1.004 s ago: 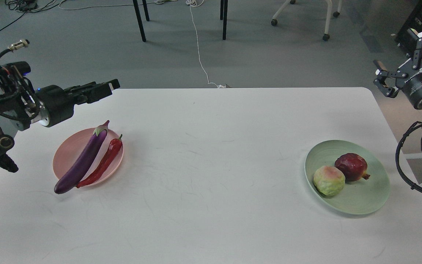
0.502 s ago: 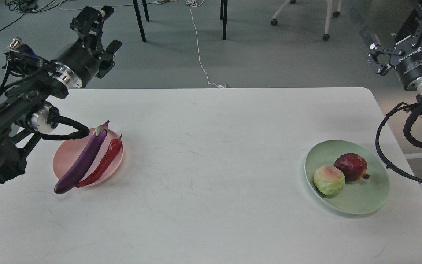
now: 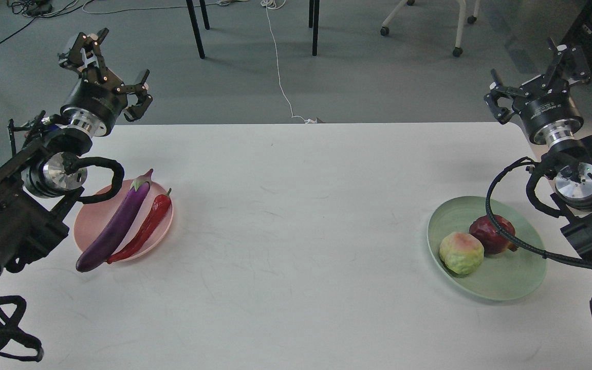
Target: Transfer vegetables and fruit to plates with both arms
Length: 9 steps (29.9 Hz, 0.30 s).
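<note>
The purple eggplant (image 3: 117,224) and the red chili (image 3: 145,227) lie side by side on the pink plate (image 3: 93,216) at the table's left. The dark red pomegranate (image 3: 491,234) and the yellow-green bumpy fruit (image 3: 461,252) sit on the pale green plate (image 3: 501,280) at the right. My left gripper (image 3: 107,69) is raised beyond the table's far left edge, open and empty, well behind the pink plate. My right gripper (image 3: 535,69) is raised beyond the far right corner, open and empty. A black cable of the right arm crosses in front of the pomegranate.
The white table (image 3: 296,231) spans the view. Beyond its far edge are grey floor, chair legs (image 3: 196,28), a white cord (image 3: 278,61) and a wheeled chair base (image 3: 458,31). Both arms' thick links stand over the table's side edges.
Both arms have moved. The left gripper went from lying level near the pink plate to pointing away. The right gripper moved left. The produce has not moved.
</note>
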Available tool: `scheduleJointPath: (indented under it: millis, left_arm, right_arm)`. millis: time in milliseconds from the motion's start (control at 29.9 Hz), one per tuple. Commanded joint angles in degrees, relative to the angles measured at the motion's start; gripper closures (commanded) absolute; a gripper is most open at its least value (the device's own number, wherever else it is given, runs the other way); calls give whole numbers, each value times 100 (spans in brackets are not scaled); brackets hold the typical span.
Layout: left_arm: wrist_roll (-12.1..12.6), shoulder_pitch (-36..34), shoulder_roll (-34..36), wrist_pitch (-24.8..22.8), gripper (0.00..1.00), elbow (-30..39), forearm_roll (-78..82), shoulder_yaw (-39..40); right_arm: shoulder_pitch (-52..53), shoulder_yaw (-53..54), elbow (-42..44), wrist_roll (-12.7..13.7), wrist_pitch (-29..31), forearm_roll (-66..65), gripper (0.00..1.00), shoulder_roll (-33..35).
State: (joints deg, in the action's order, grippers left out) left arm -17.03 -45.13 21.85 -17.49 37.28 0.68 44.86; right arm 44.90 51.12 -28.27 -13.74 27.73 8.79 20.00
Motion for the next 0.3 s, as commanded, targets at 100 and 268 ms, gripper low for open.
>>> scheduleJointPath:
  millis: [100,268]
  left_arm:
    - [-19,92,-251,-18,2,-2,-112,-4]
    - [-37,100,-225,-18,2,33,-103,-12]
  right_arm:
    - [-105,-23,32,65,27,0,1,-58]
    - [-96,-58,14,65,27,0,1,-49]
